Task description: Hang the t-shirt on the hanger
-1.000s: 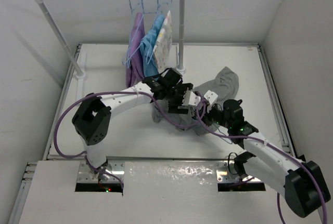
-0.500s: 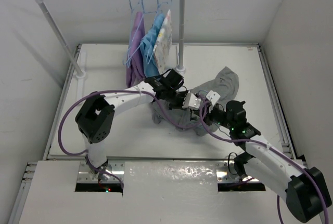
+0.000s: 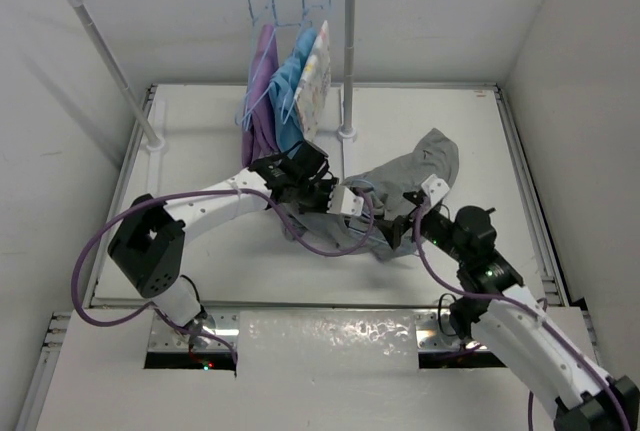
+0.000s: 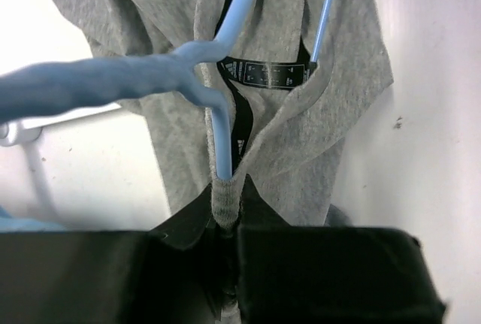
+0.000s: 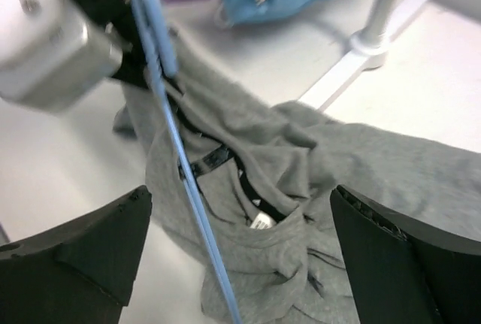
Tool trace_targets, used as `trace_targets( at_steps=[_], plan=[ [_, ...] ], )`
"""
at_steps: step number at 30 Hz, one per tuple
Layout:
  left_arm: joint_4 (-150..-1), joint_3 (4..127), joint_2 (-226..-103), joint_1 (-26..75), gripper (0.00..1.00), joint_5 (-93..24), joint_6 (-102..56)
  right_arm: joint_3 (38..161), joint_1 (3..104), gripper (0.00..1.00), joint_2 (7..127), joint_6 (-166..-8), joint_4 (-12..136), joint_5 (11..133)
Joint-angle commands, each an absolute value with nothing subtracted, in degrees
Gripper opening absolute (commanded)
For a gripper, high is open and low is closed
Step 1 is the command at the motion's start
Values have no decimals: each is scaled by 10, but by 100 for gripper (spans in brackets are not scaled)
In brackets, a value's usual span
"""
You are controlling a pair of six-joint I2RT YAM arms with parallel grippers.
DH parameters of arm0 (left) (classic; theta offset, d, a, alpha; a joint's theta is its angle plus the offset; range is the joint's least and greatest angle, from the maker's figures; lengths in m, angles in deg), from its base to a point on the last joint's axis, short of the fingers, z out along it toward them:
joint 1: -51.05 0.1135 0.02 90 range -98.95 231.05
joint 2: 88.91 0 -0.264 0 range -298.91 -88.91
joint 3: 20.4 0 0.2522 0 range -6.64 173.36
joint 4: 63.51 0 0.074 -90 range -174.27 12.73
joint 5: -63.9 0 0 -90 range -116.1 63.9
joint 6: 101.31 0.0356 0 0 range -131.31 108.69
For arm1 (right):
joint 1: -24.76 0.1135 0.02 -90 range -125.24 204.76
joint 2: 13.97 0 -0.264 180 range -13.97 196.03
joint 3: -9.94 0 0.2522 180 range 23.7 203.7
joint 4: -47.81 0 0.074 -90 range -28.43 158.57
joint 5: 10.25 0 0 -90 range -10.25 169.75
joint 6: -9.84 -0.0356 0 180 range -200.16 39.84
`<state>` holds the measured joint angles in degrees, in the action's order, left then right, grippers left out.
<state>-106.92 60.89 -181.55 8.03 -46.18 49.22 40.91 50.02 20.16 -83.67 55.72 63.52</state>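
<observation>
The shirt is soft, light and limp. It lies crumpled on the table just ahead of both grippers, neck opening up. The hanger, a thin stiff wire, runs out from the left gripper, whose jaws are pinched tight on the collar rib and the wire together. The right gripper stands wide and holds nothing, with collar and wire lying between its fingers. The ribbed collar edge looks the best hold, likely slipping less than loose cloth.
</observation>
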Motion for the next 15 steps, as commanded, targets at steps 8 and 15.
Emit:
trace_targets(
  at_steps=[8,15],
  plan=[
    [-1075,601,-1794,80,0,-462,550,493,497,19,296,-984,637,919],
    [-1105,623,-1801,73,0,-461,557,526,493,45,484,-1033,577,833]
  ],
)
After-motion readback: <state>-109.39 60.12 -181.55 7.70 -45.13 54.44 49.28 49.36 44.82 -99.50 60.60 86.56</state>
